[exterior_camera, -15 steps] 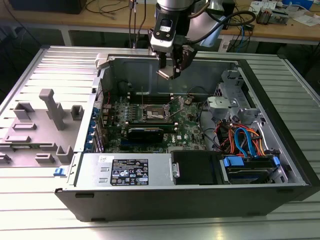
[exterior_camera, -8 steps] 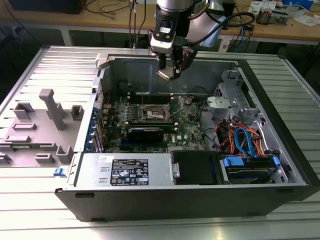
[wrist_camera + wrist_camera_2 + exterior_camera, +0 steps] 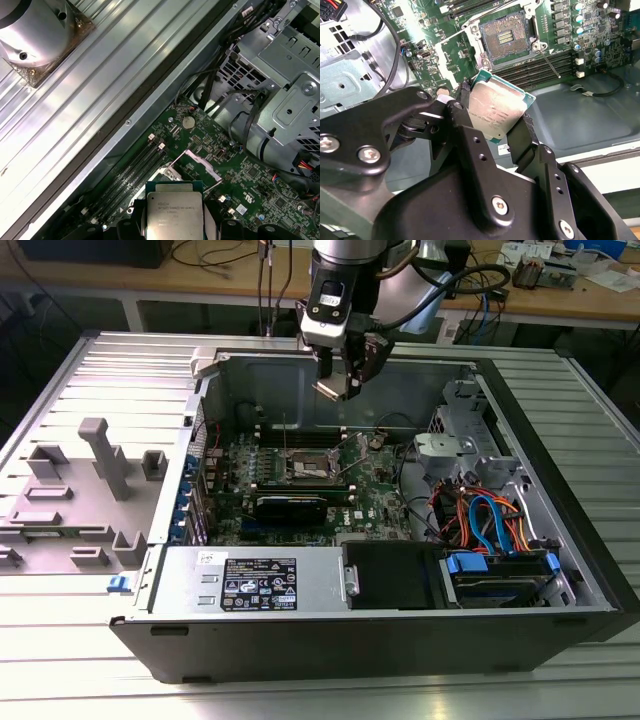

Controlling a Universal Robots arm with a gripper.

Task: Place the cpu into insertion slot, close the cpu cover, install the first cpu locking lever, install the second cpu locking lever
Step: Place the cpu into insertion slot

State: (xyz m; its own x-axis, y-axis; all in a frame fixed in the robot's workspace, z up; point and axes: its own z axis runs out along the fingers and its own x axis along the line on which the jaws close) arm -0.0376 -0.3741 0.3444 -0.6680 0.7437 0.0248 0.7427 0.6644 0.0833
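Ribbed metal tabletop (image 3: pixel 90 370) runs under the whole scene, and at the exterior view's left a grey plastic fixture (image 3: pixel 100 455) lies on it, just beside the open case (image 3: pixel 300 650). Moving across, the power supply (image 3: pixel 250 580) sits along the near wall with the green board (image 3: pixel 380 505) behind it. In the middle of that board is the slot (image 3: pixel 308 468), silvery rim, dark centre, nothing in it. Above it hangs the tool (image 3: pixel 345 380), well clear of the board, pinching the cpu (image 3: pixel 330 390). The second wrist view brings it close: black fingers (image 3: pixel 462 115) of the tool (image 3: pixel 495 117) clamp opposite edges of the cpu (image 3: pixel 495 112), which is tilted, its grey metal top facing the camera. The slot (image 3: pixel 506 36) lies beyond it, contacts bare, well apart from the chip. In the first wrist view the cpu (image 3: pixel 174 215) hovers in the tool (image 3: pixel 174 225) over the board (image 3: pixel 250 175), and the cover (image 3: pixel 202 162) is tipped up off the slot, a thin silvery frame. Over to the exterior view's right, a metal drive cage (image 3: pixel 455 430) stands inside the case, with blue and orange cables (image 3: pixel 480 520) looping in front of it.
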